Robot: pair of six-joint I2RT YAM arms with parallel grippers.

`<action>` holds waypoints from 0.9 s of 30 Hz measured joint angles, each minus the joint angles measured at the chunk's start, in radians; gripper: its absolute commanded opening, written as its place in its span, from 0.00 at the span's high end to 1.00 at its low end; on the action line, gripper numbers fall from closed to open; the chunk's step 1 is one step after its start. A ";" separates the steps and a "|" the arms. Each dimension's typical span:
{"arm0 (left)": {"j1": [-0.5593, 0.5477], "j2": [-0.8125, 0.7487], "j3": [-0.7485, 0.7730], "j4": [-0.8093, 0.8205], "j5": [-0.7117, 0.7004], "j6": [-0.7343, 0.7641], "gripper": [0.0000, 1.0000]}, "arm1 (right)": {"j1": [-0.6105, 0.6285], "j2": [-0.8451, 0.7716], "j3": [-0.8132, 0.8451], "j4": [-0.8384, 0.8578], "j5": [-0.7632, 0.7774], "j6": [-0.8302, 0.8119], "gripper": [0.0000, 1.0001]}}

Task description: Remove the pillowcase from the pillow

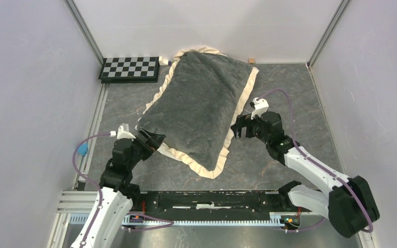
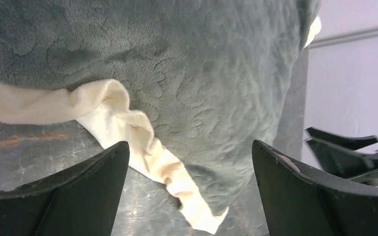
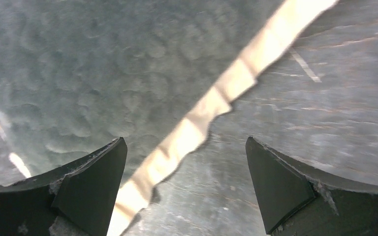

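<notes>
Nothing legible is picked up in any of the three views: no text, label, brand or number can be read. The only marking seen is a black-and-white chequered pattern on the board (image 1: 130, 68) at eleven o'clock on the bench (image 1: 289, 98), and no characters can be made out on it.
</notes>
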 measured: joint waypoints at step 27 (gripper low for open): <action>0.000 0.052 0.194 -0.184 -0.097 -0.066 0.00 | 0.003 0.072 -0.011 0.282 -0.345 0.158 0.02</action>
